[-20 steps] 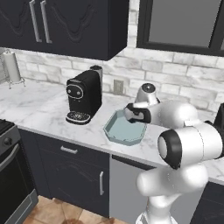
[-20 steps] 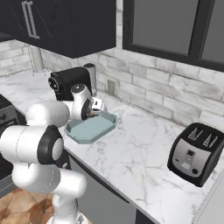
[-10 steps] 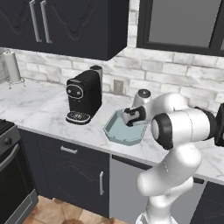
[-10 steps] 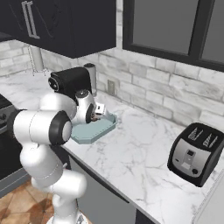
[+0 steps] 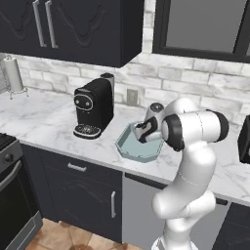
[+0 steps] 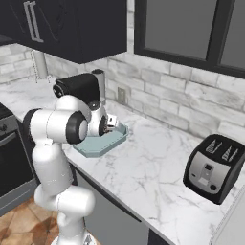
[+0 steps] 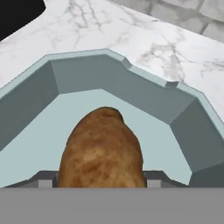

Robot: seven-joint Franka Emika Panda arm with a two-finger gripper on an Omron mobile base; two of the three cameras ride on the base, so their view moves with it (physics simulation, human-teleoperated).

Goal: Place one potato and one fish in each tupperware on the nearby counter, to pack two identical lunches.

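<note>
the gripper point(image 7: 103, 183) is partly closed around a potato point(image 7: 101, 151), jaws pressed to its 2 sides, so the potato is held. the potato's long axis runs straight out from the gripper, along the line the hand camera looks, with its narrower rounded end pointing away.

the relation that matters: the tupperware point(image 7: 183, 131) lies directly ahead of and beneath the gripper. its pale floor spreads out on both sides of the potato and beyond its far tip, and the sloped walls ring it all round. in the left base view the gripper point(image 5: 143, 132) sits low inside the tupperware point(image 5: 128, 146), over the half nearer the back wall. whether the potato already touches the floor i cannot tell.

the potato is brown, mottled and rough-skinned, oval. the tupperware is a shallow blue-green tray with 8 angled sides, and the part in view holds nothing else. it rests on the counter point(image 6: 158, 167), with the coffee machine point(image 5: 93, 107) just beside it.

my read: this is the release step for the 1st potato; letting go should drop it inside the walls.
</note>
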